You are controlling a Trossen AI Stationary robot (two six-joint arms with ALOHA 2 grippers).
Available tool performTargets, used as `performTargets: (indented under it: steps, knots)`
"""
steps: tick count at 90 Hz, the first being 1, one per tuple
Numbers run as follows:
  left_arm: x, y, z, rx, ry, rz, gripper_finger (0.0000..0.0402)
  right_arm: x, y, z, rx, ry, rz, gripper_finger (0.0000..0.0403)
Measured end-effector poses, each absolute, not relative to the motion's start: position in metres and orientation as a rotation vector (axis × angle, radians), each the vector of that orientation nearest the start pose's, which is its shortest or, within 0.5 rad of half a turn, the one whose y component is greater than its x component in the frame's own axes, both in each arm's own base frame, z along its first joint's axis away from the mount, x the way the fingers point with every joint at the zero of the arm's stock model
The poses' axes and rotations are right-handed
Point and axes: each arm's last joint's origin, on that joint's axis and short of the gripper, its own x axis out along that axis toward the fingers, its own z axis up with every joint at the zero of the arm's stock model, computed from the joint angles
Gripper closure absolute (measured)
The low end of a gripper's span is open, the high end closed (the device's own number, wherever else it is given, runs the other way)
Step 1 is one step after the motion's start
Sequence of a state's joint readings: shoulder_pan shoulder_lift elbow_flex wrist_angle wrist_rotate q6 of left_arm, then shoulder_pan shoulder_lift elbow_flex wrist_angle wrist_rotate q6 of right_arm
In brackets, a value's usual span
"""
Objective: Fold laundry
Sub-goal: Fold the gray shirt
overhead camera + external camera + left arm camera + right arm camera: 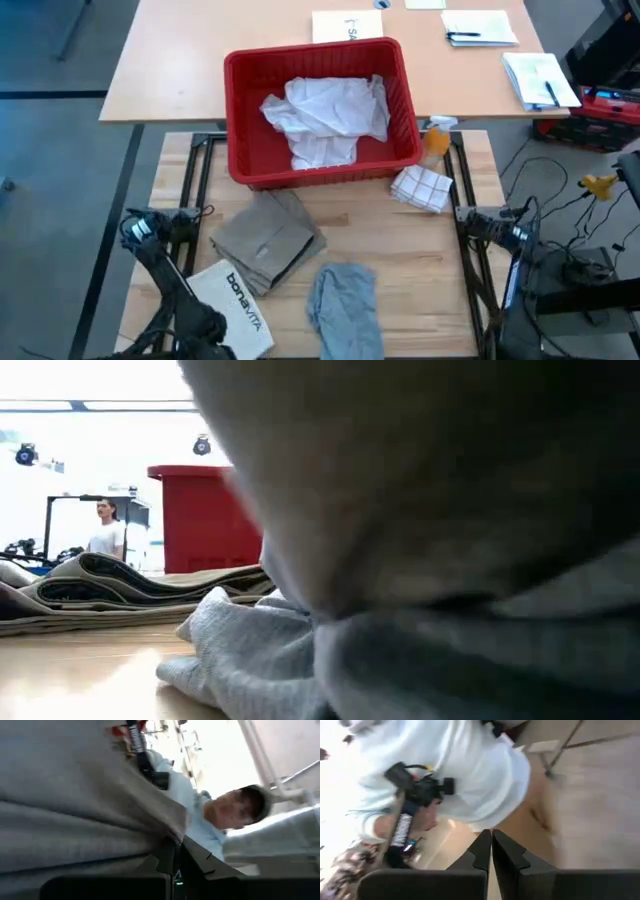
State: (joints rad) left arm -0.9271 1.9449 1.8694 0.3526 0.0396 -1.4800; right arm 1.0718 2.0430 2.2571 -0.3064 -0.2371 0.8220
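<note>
A white shirt (325, 120) lies crumpled inside the red basket (245, 110) at the table's far side. A folded khaki-tan piece (265, 240) rests flat on the wood left of centre, and it also shows as a layered stack (120, 585) in the low view. A grey T-shirt (345, 305) lies bunched near the front edge and fills the low view (300, 660). My left gripper (176, 855) is shut on a piece of grey cloth, its arm (160, 260) at the table's left. My right gripper (491, 847) is shut and holds nothing, its arm (500, 228) at the right edge.
A stiff white "bonavita" bag (235, 305) lies at the front left beside the khaki piece. A checked cloth (422, 187) and an orange bottle (437, 135) sit right of the basket. Papers (480, 27) lie on the far table. Persons show beyond the table (235, 810) (470, 775).
</note>
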Motion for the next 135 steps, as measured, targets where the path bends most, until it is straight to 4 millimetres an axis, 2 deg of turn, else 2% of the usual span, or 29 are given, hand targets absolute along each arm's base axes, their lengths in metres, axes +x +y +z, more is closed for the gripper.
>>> performTargets:
  steps: [10, 15, 30, 36, 47, 56, 67, 82, 92, 100, 110, 120, 127, 135]
  knots:
    - [0.269, -0.376, 0.412, -1.449, 0.545, -1.030, 0.0402, 0.220, 0.420, 0.434, 0.631, 0.619, 1.203, 0.0403]
    - [0.270, -0.377, 0.409, -1.424, 0.561, -1.015, 0.0402, 0.223, 0.420, 0.429, 0.595, 0.623, 1.148, 0.0403]
    - [0.280, -0.369, 0.408, -1.399, 0.504, -0.954, 0.0402, 0.222, 0.404, 0.409, 0.382, 0.694, 0.772, 0.0403]
    - [0.281, -0.366, 0.413, -1.415, 0.470, -0.974, 0.0402, 0.216, 0.394, 0.413, 0.340, 0.675, 0.656, 0.0403]
    - [0.280, -0.357, 0.426, -1.434, 0.406, -1.011, 0.0402, 0.202, 0.377, 0.434, 0.314, 0.609, 0.573, 0.0403]
    - [0.286, -0.349, 0.428, -1.433, 0.331, -0.936, 0.0402, 0.202, 0.374, 0.430, 0.256, 0.600, 0.515, 0.0396]
    - [0.308, -0.330, 0.427, -1.414, 0.215, -0.799, 0.0402, 0.205, 0.377, 0.419, 0.122, 0.607, 0.505, 0.0352]
    - [0.342, -0.294, 0.428, -1.382, 0.062, -0.641, 0.0402, 0.196, 0.374, 0.411, 0.039, 0.639, 0.425, 0.0249]
    - [0.366, -0.262, 0.430, -1.337, -0.045, -0.562, 0.0402, 0.188, 0.371, 0.408, -0.045, 0.573, 0.270, 0.0180]
    - [0.383, -0.237, 0.431, -1.328, -0.089, -0.521, 0.0402, 0.180, 0.367, 0.404, -0.103, 0.527, 0.132, 0.0145]
    - [0.392, -0.217, 0.437, -1.319, -0.133, -0.565, 0.0402, 0.170, 0.357, 0.389, -0.131, 0.526, -0.038, 0.0130]
    - [0.393, -0.210, 0.450, -1.296, -0.131, -0.620, 0.0402, 0.169, 0.341, 0.363, -0.146, 0.534, -0.232, 0.0135]
    - [0.392, -0.208, 0.457, -1.267, -0.119, -0.637, 0.0402, 0.173, 0.333, 0.347, -0.197, 0.515, -0.270, 0.0145]
    - [0.390, -0.207, 0.464, -1.239, -0.088, -0.635, 0.0402, 0.174, 0.312, 0.347, -0.101, 0.473, -0.339, 0.0160]
